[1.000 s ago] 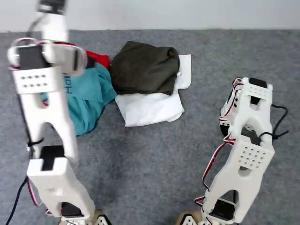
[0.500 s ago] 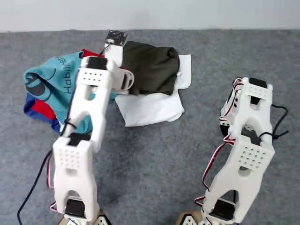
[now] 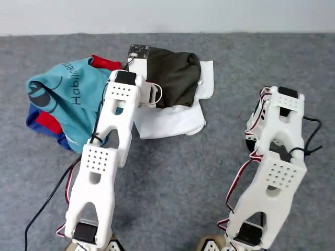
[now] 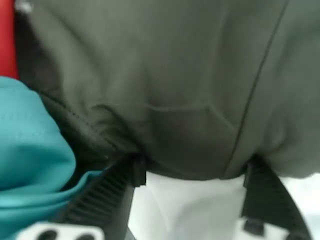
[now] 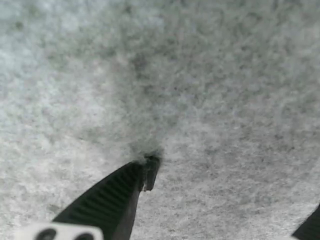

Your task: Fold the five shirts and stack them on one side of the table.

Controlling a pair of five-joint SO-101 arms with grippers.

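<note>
A dark olive shirt lies bunched on a folded white shirt at the back middle of the table. To its left sits a crumpled teal shirt on a blue shirt and a red one. My left arm stretches to the olive shirt's near left edge. There my left gripper stands open, its fingertips against the olive hem, with white cloth below. My right gripper hangs open just above bare carpet, on the folded right arm.
Grey carpet covers the table, with free room in the middle front and at the back right. A pale wall runs along the far edge. A black cable trails beside the left arm's base.
My left arm has swung right, from above the teal shirt to the olive shirt's edge. The teal, blue and red shirts now lie uncovered farther left. The right arm has not moved.
</note>
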